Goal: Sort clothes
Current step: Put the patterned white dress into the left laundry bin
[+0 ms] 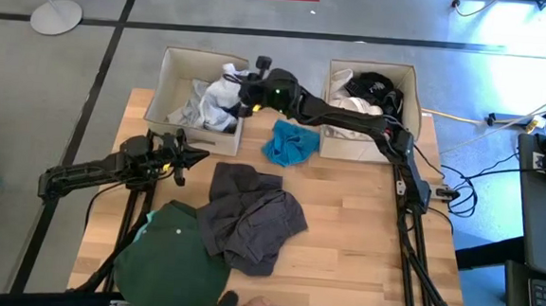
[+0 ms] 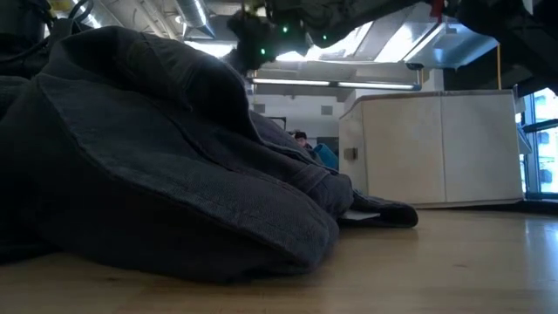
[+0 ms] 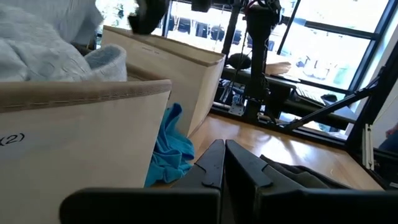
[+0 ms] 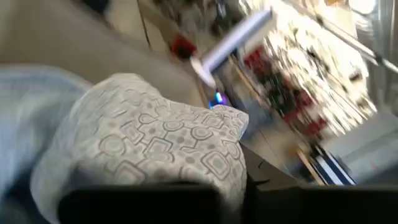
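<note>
Our right pincer [image 1: 244, 80] reaches across from the right to the left beige square fabric box [image 1: 176, 66], clamped on a white patterned cloth [image 1: 227, 91], we judge to drop it among the pale garments there. Seen from above, the left pincer [image 1: 192, 154] waits over the wooden tabletop [image 1: 362, 253], fingers together. A crumpled turquoise garment [image 1: 290, 143] lies between the boxes; a dark grey denim garment [image 1: 248, 213] and a dark green garment [image 1: 177, 252] lie nearer us. The right beige box [image 1: 406, 80] holds black and white pieces.

Low down, the heavy dark grey folds [image 2: 157, 148] fill the view.

From the left wrist, stiff box walls [image 3: 81, 137] flank the soft turquoise fabric [image 3: 169, 149].

From the right wrist, the white cloth [image 4: 168, 149] shows a geometric print.
</note>
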Action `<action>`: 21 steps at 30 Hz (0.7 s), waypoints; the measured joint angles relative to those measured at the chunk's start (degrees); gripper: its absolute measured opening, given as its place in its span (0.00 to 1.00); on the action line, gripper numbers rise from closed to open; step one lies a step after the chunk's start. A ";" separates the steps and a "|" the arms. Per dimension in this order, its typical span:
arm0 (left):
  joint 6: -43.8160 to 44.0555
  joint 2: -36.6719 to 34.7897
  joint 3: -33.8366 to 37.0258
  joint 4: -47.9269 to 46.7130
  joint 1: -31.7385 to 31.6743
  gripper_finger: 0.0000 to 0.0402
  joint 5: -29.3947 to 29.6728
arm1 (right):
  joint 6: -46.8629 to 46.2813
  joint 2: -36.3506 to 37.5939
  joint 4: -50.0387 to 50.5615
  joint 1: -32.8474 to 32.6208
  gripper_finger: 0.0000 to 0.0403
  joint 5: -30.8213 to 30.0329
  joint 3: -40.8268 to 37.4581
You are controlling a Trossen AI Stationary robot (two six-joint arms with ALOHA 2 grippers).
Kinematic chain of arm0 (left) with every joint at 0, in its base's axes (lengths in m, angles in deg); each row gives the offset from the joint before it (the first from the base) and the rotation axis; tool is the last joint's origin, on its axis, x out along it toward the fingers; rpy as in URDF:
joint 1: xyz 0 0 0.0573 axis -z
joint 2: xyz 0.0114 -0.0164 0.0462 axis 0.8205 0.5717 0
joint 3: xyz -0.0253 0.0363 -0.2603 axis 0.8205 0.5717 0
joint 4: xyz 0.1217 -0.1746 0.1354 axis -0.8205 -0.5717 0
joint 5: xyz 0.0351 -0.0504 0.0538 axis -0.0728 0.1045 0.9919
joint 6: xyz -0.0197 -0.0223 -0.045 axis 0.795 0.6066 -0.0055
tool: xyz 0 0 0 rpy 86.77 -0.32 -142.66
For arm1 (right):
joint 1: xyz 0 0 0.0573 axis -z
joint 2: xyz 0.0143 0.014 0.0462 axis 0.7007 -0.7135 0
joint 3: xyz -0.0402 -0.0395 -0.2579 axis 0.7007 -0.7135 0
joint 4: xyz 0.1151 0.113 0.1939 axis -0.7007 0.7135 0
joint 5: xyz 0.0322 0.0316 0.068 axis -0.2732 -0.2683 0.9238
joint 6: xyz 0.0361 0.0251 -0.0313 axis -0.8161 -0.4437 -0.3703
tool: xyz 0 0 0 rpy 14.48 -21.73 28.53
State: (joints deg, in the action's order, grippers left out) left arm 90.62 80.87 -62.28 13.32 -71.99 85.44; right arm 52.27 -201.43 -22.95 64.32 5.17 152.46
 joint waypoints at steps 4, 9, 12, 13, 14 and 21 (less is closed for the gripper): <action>0.35 0.01 0.00 0.06 0.00 0.01 0.01 | -5.66 -1.34 -1.96 -0.31 0.03 9.25 2.08; 0.41 0.01 0.00 0.34 0.00 0.01 0.04 | -10.43 -4.34 -6.12 -0.33 0.09 13.44 2.19; 0.52 0.00 0.02 1.20 0.00 0.01 0.04 | -13.75 -5.09 -5.21 -0.33 0.14 13.71 2.08; 0.54 0.02 0.02 1.56 0.00 0.01 0.04 | -15.04 -5.08 -4.79 -0.33 0.17 13.81 2.09; 0.70 0.02 0.02 2.20 0.00 0.01 0.04 | -15.93 -4.99 -4.34 -0.33 0.20 14.10 2.13; 1.41 0.00 0.02 11.11 0.00 0.01 0.24 | -18.16 2.12 9.85 -0.77 0.52 11.53 2.08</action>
State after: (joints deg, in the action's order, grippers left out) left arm 92.04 80.87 -62.26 24.43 -71.99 85.69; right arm 34.11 -199.31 -13.10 63.55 16.70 154.54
